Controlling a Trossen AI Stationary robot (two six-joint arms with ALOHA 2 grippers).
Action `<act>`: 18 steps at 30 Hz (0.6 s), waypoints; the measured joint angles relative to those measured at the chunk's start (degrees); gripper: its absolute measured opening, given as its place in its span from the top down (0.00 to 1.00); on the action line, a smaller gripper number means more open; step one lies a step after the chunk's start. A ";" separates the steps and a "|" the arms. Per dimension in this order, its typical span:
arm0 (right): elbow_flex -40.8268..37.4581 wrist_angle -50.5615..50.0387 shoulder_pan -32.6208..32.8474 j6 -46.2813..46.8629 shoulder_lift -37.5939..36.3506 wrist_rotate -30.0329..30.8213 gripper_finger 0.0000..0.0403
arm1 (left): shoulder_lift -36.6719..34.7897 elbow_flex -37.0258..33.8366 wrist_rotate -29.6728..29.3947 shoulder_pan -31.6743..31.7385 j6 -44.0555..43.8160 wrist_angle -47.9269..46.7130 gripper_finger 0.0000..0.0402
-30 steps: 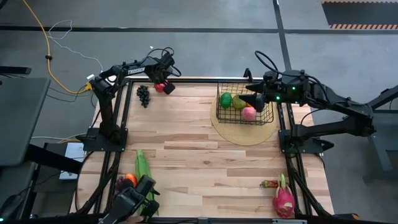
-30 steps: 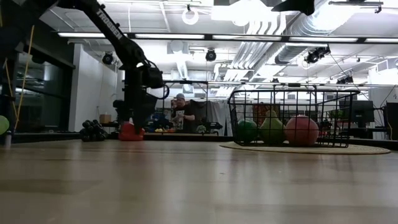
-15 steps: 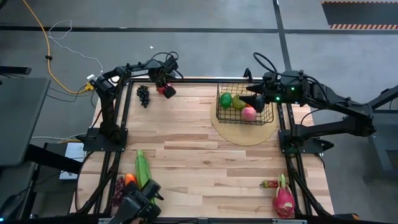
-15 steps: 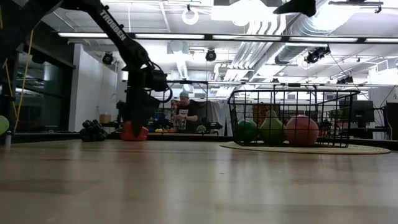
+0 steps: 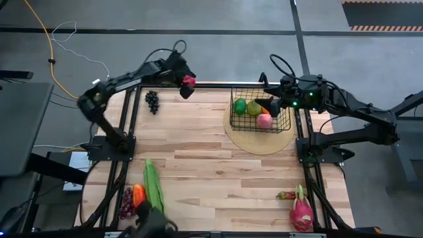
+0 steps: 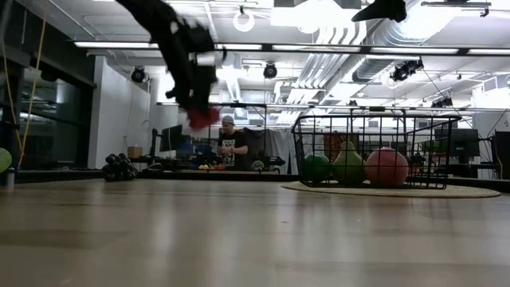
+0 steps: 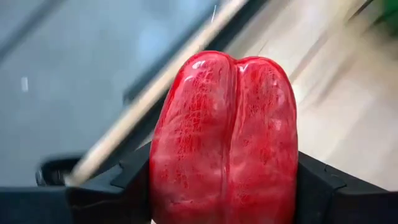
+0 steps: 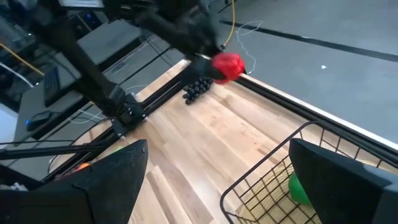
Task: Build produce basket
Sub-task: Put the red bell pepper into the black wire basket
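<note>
My left gripper [image 5: 188, 84] is shut on a red pepper [image 5: 189, 81], high above the table's far left part; the pepper also shows in the low view [image 6: 202, 118] and the right wrist view [image 8: 227, 66]. The black wire basket [image 5: 285, 125] stands on a round tan mat [image 5: 261, 142] at the far right. It holds a green pepper [image 5: 240, 106], a pear [image 5: 253, 110] and a pinkish apple [image 5: 264, 120]. My right gripper [image 8: 217, 186] is open and empty, over the basket's far right part [image 5: 269, 104]. My left gripper pinches the red pepper's two opposite sides [image 7: 163, 168] between its two fingers [image 7: 127, 183]. The fingers come from above, slanting. The pepper is lifted clear of the table and sticks out beyond the fingertips.
Dark grapes [image 5: 153, 100] lie at the far left. A green ear of corn in its husk and an orange pepper [image 5: 139, 194] lie at the near left, a pink dragon fruit [image 5: 301, 211] at the near right. A person [image 6: 231, 147] stands in the room beyond the table.
My left gripper has risen from the table near the far left corner with the red pepper and gone a little toward the table's right. The pepper, which rested on the table, is now lifted well clear.
</note>
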 joint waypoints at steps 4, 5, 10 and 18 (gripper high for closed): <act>0.00 0.00 0.01 -0.02 0.00 0.17 0.06 | -10.00 -3.43 1.08 -6.05 -2.98 6.73 0.40; 0.00 0.00 0.00 -0.02 0.00 0.17 0.06 | -12.38 -4.65 1.29 -7.98 -3.79 8.66 0.40; 0.00 0.02 0.01 -0.26 0.00 0.25 0.06 | -22.06 -12.31 1.44 -18.91 -8.84 19.29 0.40; 0.00 2.30 0.02 -6.39 0.00 0.34 0.06 | -28.07 -21.31 0.74 -32.23 -22.07 32.79 0.40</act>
